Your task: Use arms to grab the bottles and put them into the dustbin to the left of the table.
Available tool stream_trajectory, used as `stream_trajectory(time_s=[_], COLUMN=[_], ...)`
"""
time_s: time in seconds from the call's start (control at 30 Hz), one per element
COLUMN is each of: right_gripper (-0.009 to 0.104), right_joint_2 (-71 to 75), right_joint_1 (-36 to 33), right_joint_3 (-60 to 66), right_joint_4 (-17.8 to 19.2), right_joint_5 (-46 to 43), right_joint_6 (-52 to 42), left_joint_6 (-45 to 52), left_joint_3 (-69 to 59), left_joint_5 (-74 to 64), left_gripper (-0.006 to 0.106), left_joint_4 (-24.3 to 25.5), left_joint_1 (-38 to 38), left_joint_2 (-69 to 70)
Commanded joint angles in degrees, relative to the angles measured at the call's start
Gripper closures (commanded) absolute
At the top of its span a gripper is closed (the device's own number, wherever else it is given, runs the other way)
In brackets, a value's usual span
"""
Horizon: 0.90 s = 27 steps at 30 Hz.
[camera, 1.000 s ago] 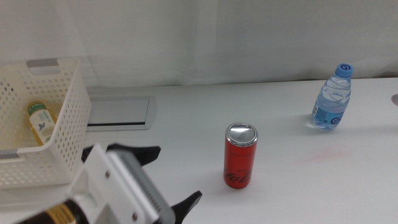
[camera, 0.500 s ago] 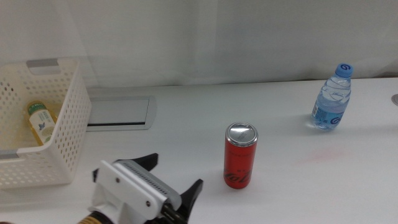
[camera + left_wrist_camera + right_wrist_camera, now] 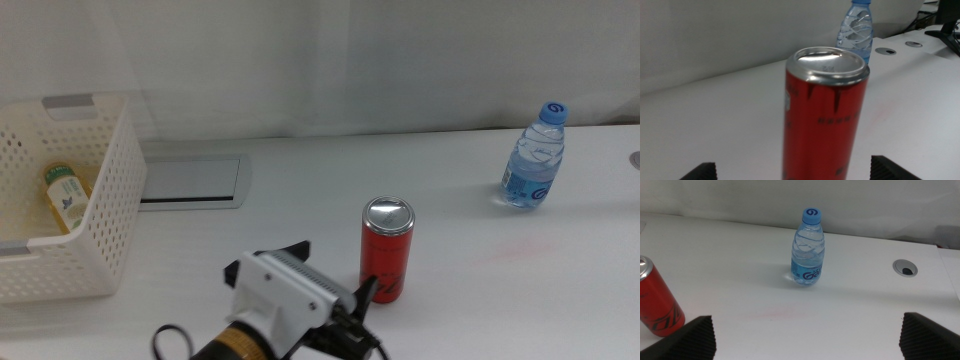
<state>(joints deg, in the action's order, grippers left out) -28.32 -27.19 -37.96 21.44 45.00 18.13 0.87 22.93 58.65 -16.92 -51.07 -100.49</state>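
- Bin (image 3: pixel 95 215): white perforated basket at the far left of the surface (image 3: pixel 300 210), open top, slot handle in its back wall.
- Bin contents: one tea bottle (image 3: pixel 66 197), yellow liquid and green label, lying on its side against the inside of the right wall. Its cap end is hidden.
- Water bottle (image 3: pixel 535 157): clear, blue cap and blue label, upright on the surface at the far right, well apart from the bin. It holds clear liquid and the cap is on. The right wrist view shows it standing alone, with a round grommet hole (image 3: pixel 904 267) in the surface off to one side.
- Can (image 3: pixel 386 250): red, silver top, upright near the middle of the surface, between the bin and the water bottle. The top is closed.
- Grey plate (image 3: pixel 190 183): rectangular inset in the surface, just beside the bin's right wall.
- Left hand (image 3: pixel 325 270): low in the middle view, near the bottom edge, just left of the can. Its jaws are spread wide and grip nothing. One tip lies close beside the can's base; whether it touches cannot be told. In the left wrist view the can stands between the two jaw tips, with the water bottle behind it.
- Right hand (image 3: pixel 807 336): out of the middle view. Its wrist view shows the jaws wide apart and empty, facing the water bottle, with the can at the edge of the picture.
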Motion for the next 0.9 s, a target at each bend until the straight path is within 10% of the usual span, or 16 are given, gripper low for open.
stream_trajectory(time_s=[0.0, 0.13, 0.87], right_gripper=[-0.008, -0.008, -0.008], right_joint_2=[0.2, 0.2, 0.2], right_joint_1=[0.5, 0.5, 0.5], right_joint_3=[-0.2, -0.2, -0.2], right_joint_4=[0.8, 0.8, 0.8], right_joint_5=[-0.5, -0.5, -0.5], right_joint_6=[0.1, 0.1, 0.1], left_joint_6=[-0.9, -0.3, -1.4], left_joint_3=[3.0, 6.4, 20.2], left_joint_5=[0.7, 0.3, -7.5], left_gripper=[0.021, 0.021, 0.027], left_joint_4=[1.5, 7.4, 3.1], left_joint_1=[-0.3, -0.3, 2.2], left_joint_2=[-2.3, -5.2, -14.9])
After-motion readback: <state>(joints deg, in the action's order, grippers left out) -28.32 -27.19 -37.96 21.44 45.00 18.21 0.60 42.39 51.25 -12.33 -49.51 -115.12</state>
